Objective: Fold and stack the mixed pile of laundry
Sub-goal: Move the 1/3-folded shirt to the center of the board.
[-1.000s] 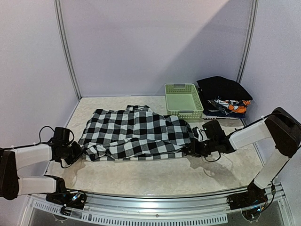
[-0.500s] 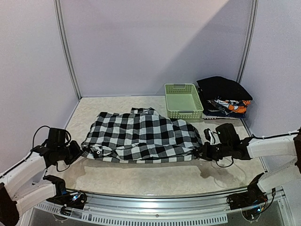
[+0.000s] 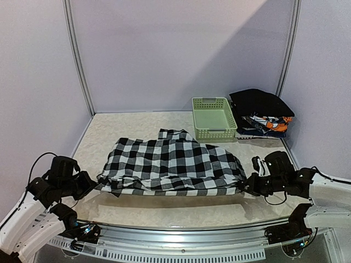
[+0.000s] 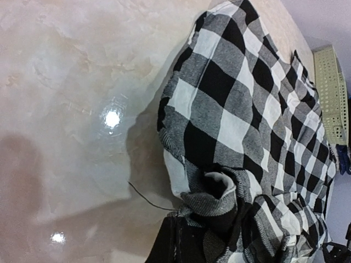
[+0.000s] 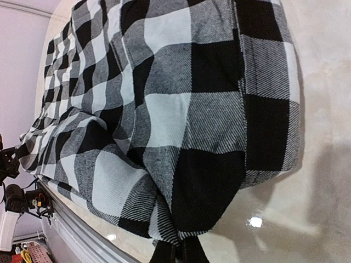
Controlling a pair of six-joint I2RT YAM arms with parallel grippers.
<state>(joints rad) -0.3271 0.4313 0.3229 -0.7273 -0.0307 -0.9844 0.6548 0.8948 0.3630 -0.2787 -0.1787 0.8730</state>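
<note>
My left claw is clamped on one end of the checked shirt and my right claw is pinched shut on the other. The shirt stretches between them, in front of the green basket, toward my bases. Under it is a glossy, cream marbled tabletop that throws back the lamp glare. Just right of the basket sits a folded stack with black cloth on top. Plain lilac walls rise behind the basket.
</note>
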